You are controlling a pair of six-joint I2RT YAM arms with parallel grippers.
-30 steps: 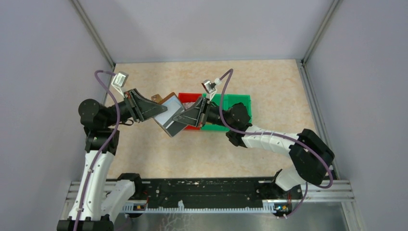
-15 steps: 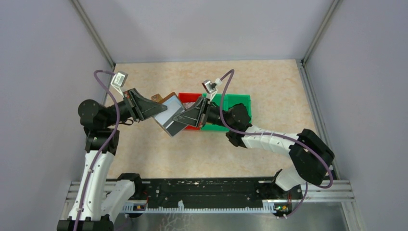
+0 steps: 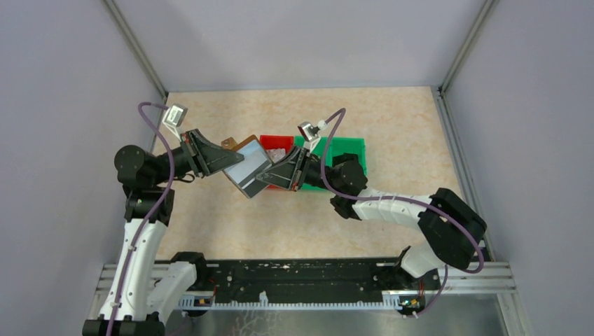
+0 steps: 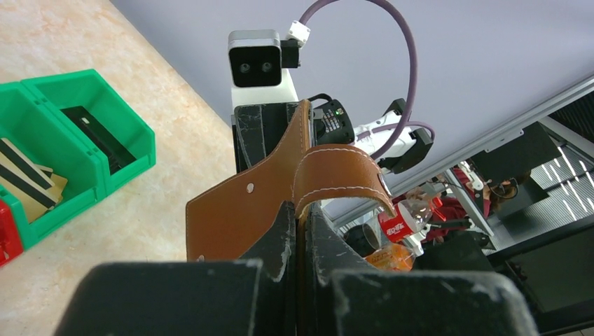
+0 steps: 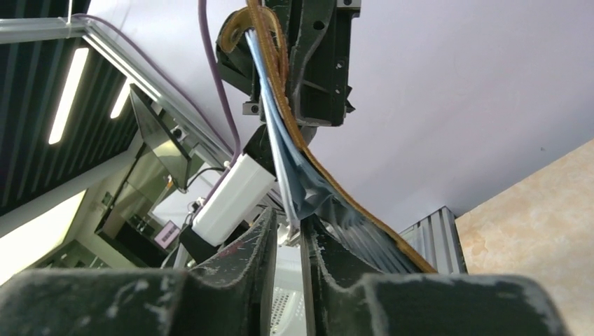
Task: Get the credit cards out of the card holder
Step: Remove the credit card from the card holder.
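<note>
Right end effector [image 3: 267, 175] has pulled a bit toward the right edge, slightly open at the card holder. Left end effector [image 3: 225, 162] grasps the holder [image 3: 246, 166] mid-air over the table [image 3: 315, 224], lying straight between them.

The card holder [image 3: 246, 166] is held above the table [image 3: 392, 126], left of centre, between the two grippers. The left gripper [image 3: 225, 162] clamps its left edge, and the right gripper [image 3: 263, 176] is slightly open at its near right edge. Just behind and to the right of it, two plastic bins sit side by side on the table, touching: the smaller bin [image 3: 274, 143] on the left, the two-compartment bin [image 3: 347, 150] on the right. Credit cards [image 4: 24, 175] lie in the latter's left compartment, next to the smaller bin.
</note>
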